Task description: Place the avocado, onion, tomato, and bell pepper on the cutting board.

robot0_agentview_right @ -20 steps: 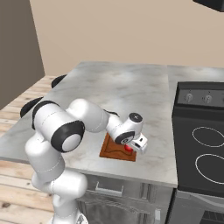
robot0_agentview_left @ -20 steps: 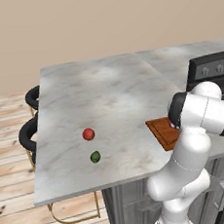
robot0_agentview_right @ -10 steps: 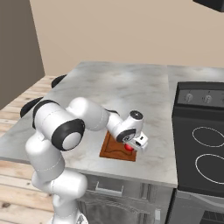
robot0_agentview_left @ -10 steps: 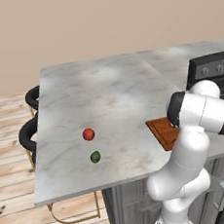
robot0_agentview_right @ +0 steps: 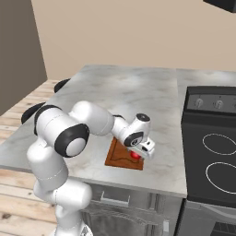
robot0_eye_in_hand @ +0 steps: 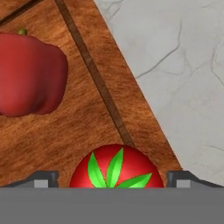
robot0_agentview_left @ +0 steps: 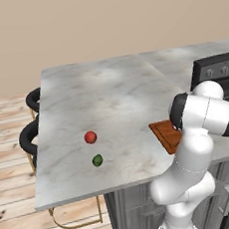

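Note:
The reddish-brown cutting board (robot0_eye_in_hand: 57, 131) lies near the counter's front edge, also in the left base view (robot0_agentview_left: 164, 133) and the right base view (robot0_agentview_right: 119, 156). A red bell pepper (robot0_eye_in_hand: 30, 74) rests on it. The tomato (robot0_eye_in_hand: 116, 168), red with a green leafy top, sits on the board near its grooved edge. My gripper (robot0_eye_in_hand: 113, 179) hangs over the tomato, open, with a fingertip (robot0_eye_in_hand: 43, 178) on each side and a thin gap to the fruit; the right base view shows it there too (robot0_agentview_right: 139, 154). Far left on the counter lie the avocado (robot0_agentview_left: 97, 161) and a red ball, the onion (robot0_agentview_left: 90, 137).
A black stove (robot0_agentview_right: 214, 152) adjoins the marble counter (robot0_agentview_left: 105, 102) on the right. Dark stools (robot0_agentview_left: 31, 135) stand beyond the counter's left edge. My own arm (robot0_agentview_left: 202, 117) hides most of the board in the left base view.
The fingers are still open around the tomato, which still rests on the board. The arm has barely moved.

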Available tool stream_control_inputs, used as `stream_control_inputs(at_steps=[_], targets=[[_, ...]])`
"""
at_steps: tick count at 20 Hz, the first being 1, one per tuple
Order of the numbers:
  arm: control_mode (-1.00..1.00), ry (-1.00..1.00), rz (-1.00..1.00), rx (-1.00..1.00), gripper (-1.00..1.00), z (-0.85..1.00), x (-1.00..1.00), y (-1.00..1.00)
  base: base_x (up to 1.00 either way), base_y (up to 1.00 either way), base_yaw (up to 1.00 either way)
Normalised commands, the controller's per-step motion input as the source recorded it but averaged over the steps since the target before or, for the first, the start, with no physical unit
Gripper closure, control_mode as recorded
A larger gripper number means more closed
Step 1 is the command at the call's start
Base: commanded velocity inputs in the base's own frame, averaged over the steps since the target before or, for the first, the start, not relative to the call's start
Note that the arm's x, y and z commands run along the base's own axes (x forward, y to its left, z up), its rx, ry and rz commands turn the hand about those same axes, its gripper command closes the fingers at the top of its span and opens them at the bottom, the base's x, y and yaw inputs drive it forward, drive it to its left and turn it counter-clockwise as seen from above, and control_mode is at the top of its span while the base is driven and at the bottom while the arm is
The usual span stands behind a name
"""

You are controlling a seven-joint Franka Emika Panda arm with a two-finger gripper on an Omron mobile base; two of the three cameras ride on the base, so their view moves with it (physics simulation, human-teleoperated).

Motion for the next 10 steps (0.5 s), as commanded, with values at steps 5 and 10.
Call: stream_control_inputs(at_steps=[5, 10], targets=[[-1.00, 0.01, 0.00, 0.00, -1.00, 0.22, -0.05, 0.09, 0.00, 0.00, 0.00], [-1.00, -0.01, 0.00, 0.00, -1.00, 0.38, -0.02, 0.02, 0.00, 0.00, 0.00]])
